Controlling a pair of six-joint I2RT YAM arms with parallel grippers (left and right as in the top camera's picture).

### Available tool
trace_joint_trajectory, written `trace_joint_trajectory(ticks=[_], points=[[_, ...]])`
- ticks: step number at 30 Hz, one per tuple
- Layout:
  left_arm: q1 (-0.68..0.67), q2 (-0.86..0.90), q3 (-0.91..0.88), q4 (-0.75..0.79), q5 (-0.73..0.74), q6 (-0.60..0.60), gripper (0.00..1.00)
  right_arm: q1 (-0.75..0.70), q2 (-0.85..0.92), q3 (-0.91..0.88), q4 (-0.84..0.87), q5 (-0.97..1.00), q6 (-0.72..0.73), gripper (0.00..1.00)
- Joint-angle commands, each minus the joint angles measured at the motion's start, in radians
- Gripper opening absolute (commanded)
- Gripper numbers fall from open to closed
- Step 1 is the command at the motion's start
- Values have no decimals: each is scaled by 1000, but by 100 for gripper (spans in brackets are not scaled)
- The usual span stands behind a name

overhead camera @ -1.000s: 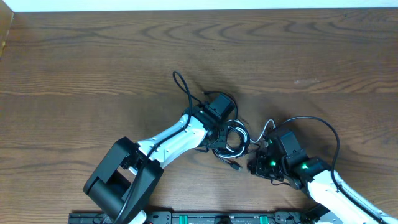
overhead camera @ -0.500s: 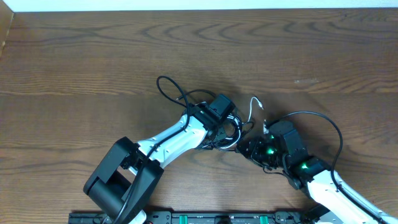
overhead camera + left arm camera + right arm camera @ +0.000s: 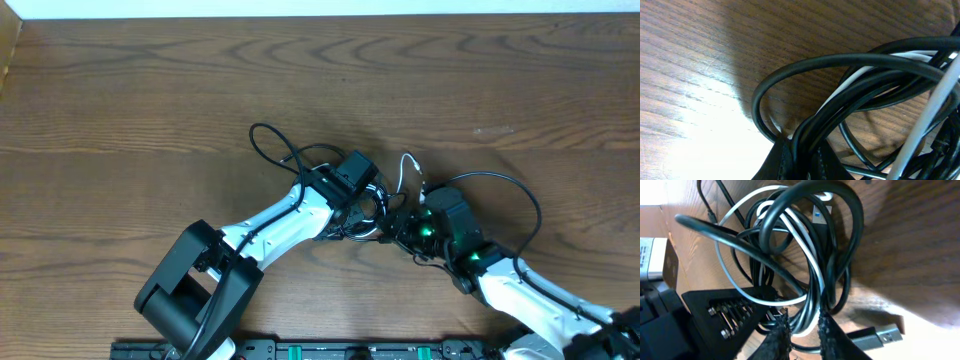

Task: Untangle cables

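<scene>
The cables form a knot of black and white cords at the table's middle, between both grippers. One black loop trails up and left, and a white end sticks up to the right. My left gripper is shut on a bundle of black cords, its jaws pressed on them. My right gripper is partly open around black and white strands that run between its fingertips. A grey USB plug lies on the wood just beside the right fingers.
The wooden table stretches wide around the knot. The right arm's own thick black wire arcs over the table to the right. In the right wrist view, the left gripper's black finger sits close at the left.
My right gripper has moved up and left into the knot and opened partway around strands. The black loop swung left, and the white end rose toward the back.
</scene>
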Motion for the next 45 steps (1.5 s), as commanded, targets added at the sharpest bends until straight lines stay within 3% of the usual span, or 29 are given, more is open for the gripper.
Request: trace_joint_trajectory(ticks=[1, 13, 25, 39, 42, 45], points=[[-1, 13, 13, -3, -39, -9, 8, 5, 47, 3, 4, -6, 59, 14], [-1, 13, 13, -6, -39, -9, 8, 29, 151, 3, 138, -26, 146, 13], [-1, 13, 13, -14, -15, -9, 8, 73, 151, 3, 174, 92, 171, 16], [-1, 13, 13, -10, 34, -10, 8, 105, 246, 3, 172, 166, 178, 10], [-1, 13, 13, -10, 37, -9, 8, 105, 303, 3, 214, 139, 184, 1], [-1, 13, 13, -10, 37, -9, 8, 105, 330, 3, 210, 128, 184, 1]])
